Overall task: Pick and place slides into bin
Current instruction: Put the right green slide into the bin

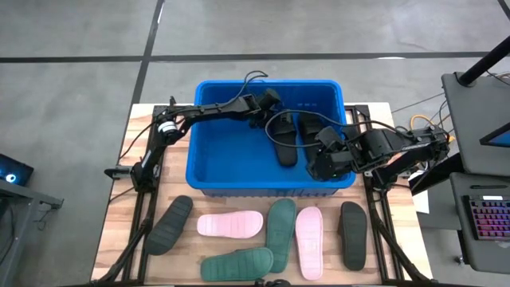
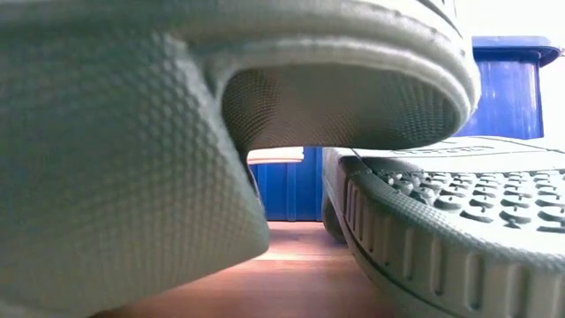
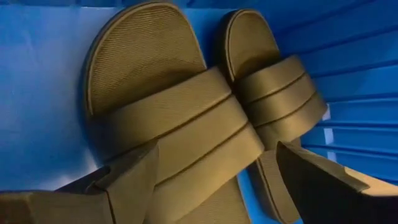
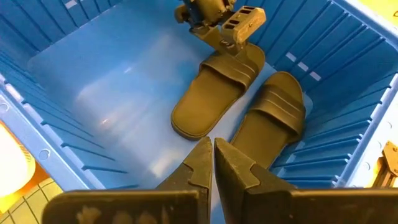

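Two black slides lie side by side on the floor of the blue bin [image 1: 215,159], one [image 1: 285,143] left of the other [image 1: 312,127]. My left gripper [image 3: 217,180] reaches into the bin from the left [image 1: 273,110] and is open, its fingers standing on either side of the left slide's strap [image 3: 186,118]. My right gripper [image 4: 212,155] is shut and empty, above the bin's near right part [image 1: 317,163]. The other six slides lie on the table in front of the bin. My left gripper comes at the left black slide from above, its open fingers [image 3: 130,180] across the strap [image 4: 235,62]. The slide lies flat on the bin floor. Whether the fingers touch the strap, I cannot tell.
On the table in front of the bin lie a charcoal slide [image 1: 169,223], a pink one [image 1: 229,225], two green ones [image 1: 280,223] [image 1: 237,263], a second pink one [image 1: 309,239] and a second charcoal one [image 1: 353,233]. Green slides [image 2: 177,132] block the low view. The bin's left half is bare.
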`<state>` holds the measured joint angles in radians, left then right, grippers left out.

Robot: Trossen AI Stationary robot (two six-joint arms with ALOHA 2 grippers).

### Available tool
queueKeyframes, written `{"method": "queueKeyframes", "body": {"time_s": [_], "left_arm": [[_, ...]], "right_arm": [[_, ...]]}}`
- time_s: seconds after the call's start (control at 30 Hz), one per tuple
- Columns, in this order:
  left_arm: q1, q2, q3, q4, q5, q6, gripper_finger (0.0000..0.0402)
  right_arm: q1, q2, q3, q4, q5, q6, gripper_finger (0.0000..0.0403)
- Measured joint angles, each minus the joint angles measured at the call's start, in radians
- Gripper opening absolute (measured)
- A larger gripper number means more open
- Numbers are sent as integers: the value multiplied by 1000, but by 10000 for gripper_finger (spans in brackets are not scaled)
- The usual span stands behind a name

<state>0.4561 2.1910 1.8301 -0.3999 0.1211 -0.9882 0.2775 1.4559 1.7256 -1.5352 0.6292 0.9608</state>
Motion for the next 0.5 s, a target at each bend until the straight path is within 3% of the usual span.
{"method": "queueKeyframes", "body": {"time_s": [0.5], "left_arm": [[-1,-45,4,-13,31,41,306]], "right_arm": [[0,-9,0,-32,0,23,8]]}}
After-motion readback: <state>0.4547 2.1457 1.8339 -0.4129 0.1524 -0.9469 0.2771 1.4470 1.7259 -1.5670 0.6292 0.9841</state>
